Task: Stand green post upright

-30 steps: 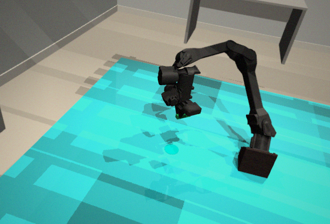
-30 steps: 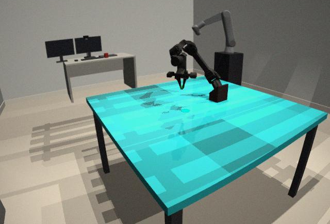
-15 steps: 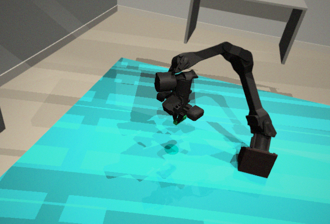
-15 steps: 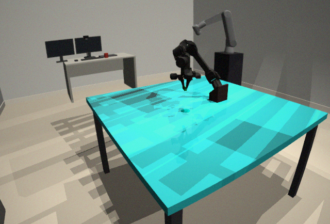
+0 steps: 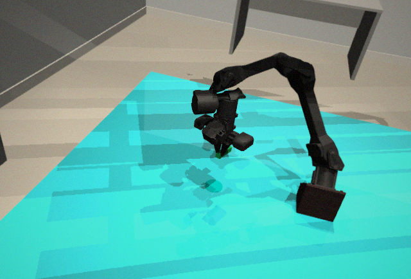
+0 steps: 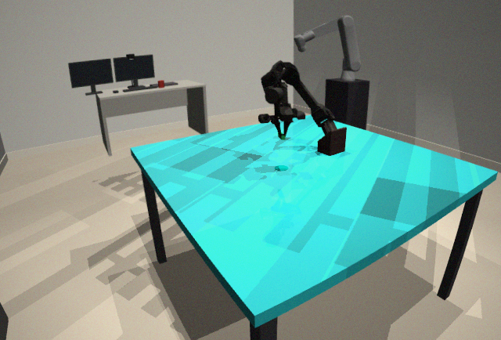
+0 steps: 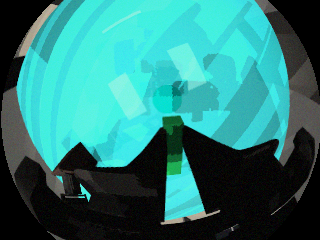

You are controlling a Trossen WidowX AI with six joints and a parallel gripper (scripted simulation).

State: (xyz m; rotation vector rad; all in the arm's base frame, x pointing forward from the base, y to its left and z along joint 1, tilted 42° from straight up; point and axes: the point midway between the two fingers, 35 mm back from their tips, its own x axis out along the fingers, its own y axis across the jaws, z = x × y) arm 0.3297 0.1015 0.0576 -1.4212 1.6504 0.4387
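Observation:
The green post (image 5: 228, 150) (image 6: 282, 137) (image 7: 173, 167) is held between the fingertips of my gripper (image 5: 220, 153) (image 6: 282, 134) (image 7: 172, 130). The gripper points down and is shut on the post. The post lies roughly level across the fingers, not upright, with an end showing on either side of them; it appears to be above the table. The cyan circle (image 5: 213, 186) (image 6: 281, 168) (image 7: 165, 99) is a darker flat disc on the table. It lies on the near side of the gripper in the top and exterior views, and just beyond the post's end in the wrist view. The fingers hide the post's middle in the top view.
The bright cyan table top (image 5: 83, 236) (image 6: 250, 287) carries patchy shadows and the arm's dark base (image 5: 320, 202) (image 6: 332, 142), which stands to the right of the circle in the top and exterior views. A desk (image 5: 308, 6) (image 6: 149, 103) and a grey arm on a pedestal (image 6: 347, 101) stand away from the table.

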